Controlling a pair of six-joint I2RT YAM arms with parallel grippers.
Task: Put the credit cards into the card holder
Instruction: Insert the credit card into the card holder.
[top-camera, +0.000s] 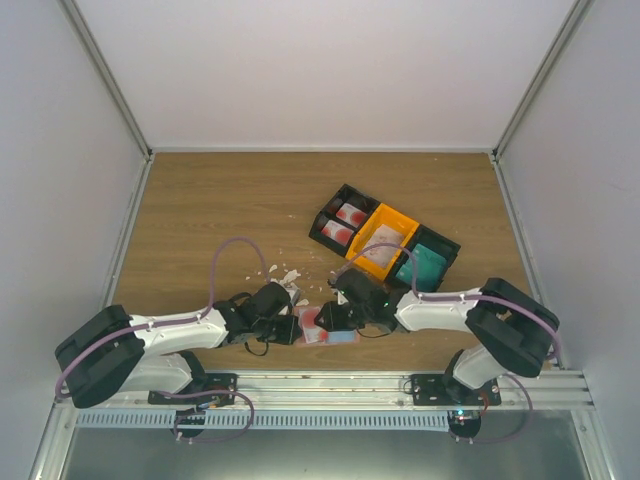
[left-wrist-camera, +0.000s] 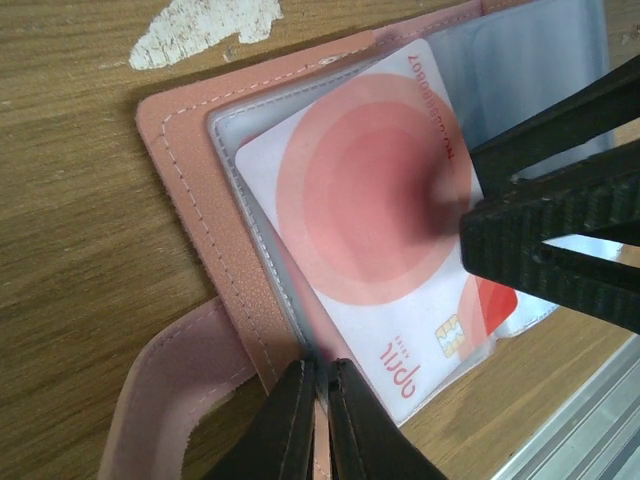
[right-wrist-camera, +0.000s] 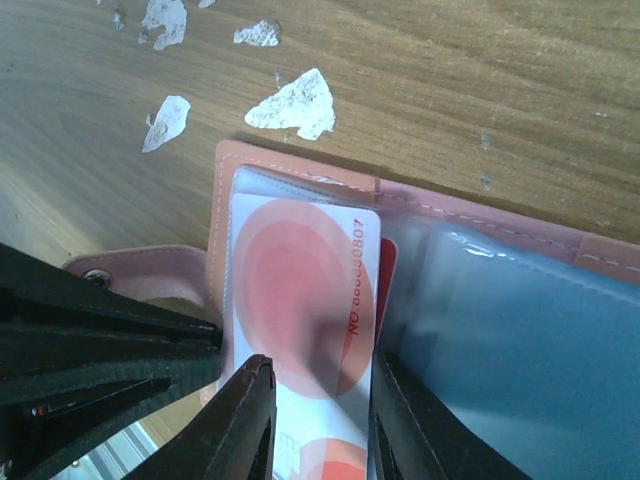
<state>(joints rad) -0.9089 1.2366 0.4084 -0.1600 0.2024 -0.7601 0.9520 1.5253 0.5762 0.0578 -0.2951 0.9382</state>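
1. Wood-grain bench (top-camera: 230, 200) inside a white-walled booth. White crumbs (right-wrist-camera: 295, 100) are scattered over it, and a row of black and orange plastic bins (top-camera: 385, 245) sits further back, well apart from the action, with what look like more cards inside.
2. The salmon-pink folding card holder (left-wrist-camera: 190, 200) lies opened flat on the bench near the front edge, right between the two arms. It has a stitched leather-like cover, clear plastic sleeves (right-wrist-camera: 520, 320) inside, and a snap tab (left-wrist-camera: 180, 400) flopped out to the side.
3. The left hand (left-wrist-camera: 320, 420) is clenched on the cover's edge, and you can see a sliver of pink pinched between its fingers. My guess is it's pinning the holder down so it doesn't skate around when a card gets pushed in.
4. The right hand (right-wrist-camera: 320, 375) is opening over the white credit card with red circles (left-wrist-camera: 360, 200), one finger over its face and one by a long side.
5. The card looks partway into the nearest clear sleeve and a bit crooked to the pocket. Its chip end pokes out toward the front edge of the bench. It's thin and glossy, with red lettering along one side.
6. I'd say it needs straightening and a push home, then on to the cards in the bins.
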